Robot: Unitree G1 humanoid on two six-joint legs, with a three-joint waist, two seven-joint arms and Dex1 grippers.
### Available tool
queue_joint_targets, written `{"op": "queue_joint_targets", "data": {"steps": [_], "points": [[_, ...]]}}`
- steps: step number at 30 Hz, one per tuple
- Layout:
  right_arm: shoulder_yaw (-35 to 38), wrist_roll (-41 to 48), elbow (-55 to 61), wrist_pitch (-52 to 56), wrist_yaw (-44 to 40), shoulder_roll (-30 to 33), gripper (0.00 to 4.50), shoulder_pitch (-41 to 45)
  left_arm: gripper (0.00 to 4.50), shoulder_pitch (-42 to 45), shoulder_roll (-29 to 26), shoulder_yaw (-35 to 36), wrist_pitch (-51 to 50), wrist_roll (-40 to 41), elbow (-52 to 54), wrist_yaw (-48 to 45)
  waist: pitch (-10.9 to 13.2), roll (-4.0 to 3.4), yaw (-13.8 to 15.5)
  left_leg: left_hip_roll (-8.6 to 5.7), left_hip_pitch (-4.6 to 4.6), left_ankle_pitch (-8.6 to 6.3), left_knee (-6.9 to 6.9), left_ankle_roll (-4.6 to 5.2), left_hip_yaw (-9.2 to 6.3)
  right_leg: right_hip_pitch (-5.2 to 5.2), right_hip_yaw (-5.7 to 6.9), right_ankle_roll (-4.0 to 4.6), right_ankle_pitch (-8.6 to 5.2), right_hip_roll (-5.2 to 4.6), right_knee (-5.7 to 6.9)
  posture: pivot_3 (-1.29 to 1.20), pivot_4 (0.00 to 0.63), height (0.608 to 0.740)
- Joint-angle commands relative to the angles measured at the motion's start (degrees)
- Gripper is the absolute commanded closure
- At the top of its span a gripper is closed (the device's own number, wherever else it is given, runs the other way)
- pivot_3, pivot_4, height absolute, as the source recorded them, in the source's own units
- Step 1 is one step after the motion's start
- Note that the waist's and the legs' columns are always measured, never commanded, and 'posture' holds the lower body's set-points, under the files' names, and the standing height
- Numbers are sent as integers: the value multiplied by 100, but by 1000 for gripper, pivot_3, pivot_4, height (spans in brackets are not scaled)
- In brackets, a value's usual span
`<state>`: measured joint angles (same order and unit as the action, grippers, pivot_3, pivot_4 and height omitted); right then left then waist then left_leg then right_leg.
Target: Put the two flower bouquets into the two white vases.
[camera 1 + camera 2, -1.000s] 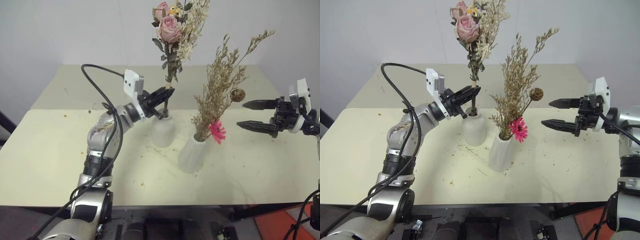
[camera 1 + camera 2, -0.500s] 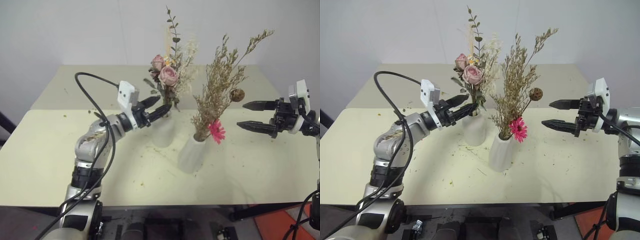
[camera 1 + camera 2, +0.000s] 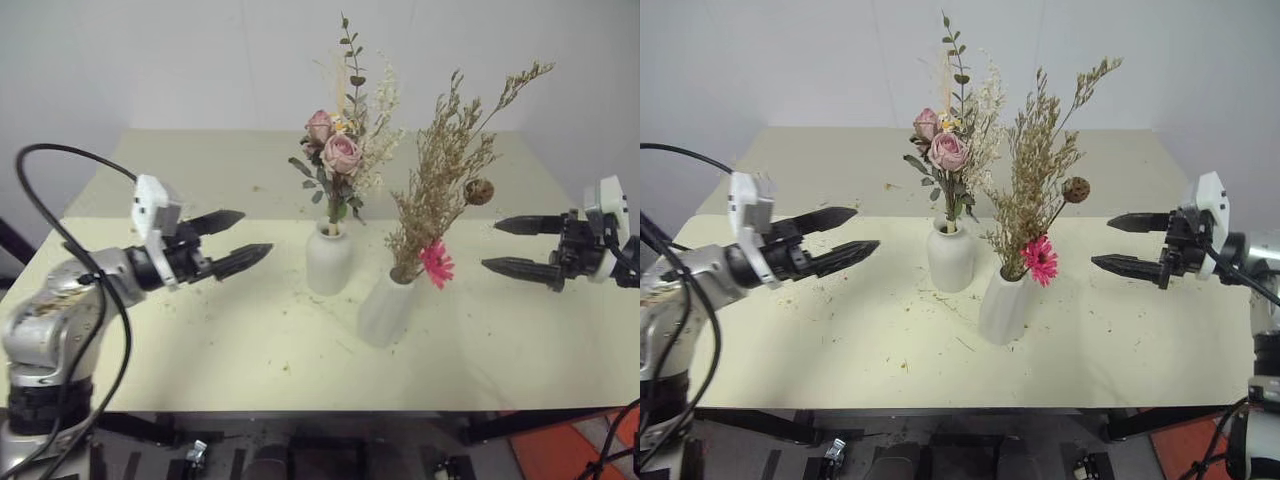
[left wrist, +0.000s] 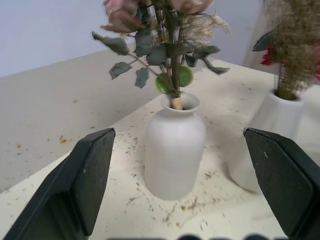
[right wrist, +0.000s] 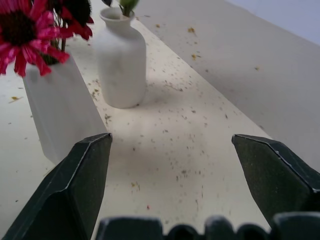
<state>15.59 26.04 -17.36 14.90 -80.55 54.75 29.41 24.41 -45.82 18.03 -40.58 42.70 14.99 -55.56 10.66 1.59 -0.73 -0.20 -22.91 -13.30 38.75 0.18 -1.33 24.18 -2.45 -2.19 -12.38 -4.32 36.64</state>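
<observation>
Letting go: left gripper (image 3: 232, 240) has pulled back, spread empty.
Roses (image 3: 335, 150) now seated in bottle vase (image 3: 328, 260); both bouquets placed.

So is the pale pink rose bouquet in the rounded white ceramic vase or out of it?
In. The rose bouquet's stems enter the neck of the rounded white vase, standing upright unsupported.

Matt white ceramic vases (image 3: 329, 262); dried sprigs (image 3: 440, 170)
</observation>
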Motion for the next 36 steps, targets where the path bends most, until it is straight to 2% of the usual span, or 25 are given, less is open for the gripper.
{"op": "queue_joint_targets", "data": {"steps": [1,6,10,14,20,36], "points": [[553,324,888,307,397,116,0,-432,27,83,-386,211,289,163,-478,-877,0,-1,-6,0,4,0,0,0,3,-3,-1,0,0,0,0,0,150,740],[875,649,2393,853,1000,-32,0,-1412,27,-40,-812,357,278,349,-1026,-1825,-1,-1,-41,9,6,-1,-3,1,3,2,-1,4,-6,12,6,0,150,740],[992,826,2939,1191,1471,-82,0,-1698,27,-105,-957,118,301,241,-1157,-2210,-1,-1,-55,10,7,-1,-3,1,4,1,-3,2,-7,11,6,0,150,740],[1089,941,3196,1335,1665,-61,0,-1848,27,-93,-890,-2,328,213,-1147,-2303,-1,-1,-24,10,7,-1,-1,2,4,-1,-2,-29,-26,11,5,0,150,740],[1234,1030,3307,1343,1740,15,0,-2060,27,-22,-892,-80,339,204,-1143,-2313,-1,0,-9,10,2,-2,-2,4,3,0,-2,-8,-14,6,1,0,150,740],[1254,977,3333,1246,1845,5,0,-2066,27,617,-736,-515,371,145,-1310,-2274,-1,0,-12,9,4,-2,-1,4,4,-1,-2,-27,-25,10,2,0,150,740]]}}
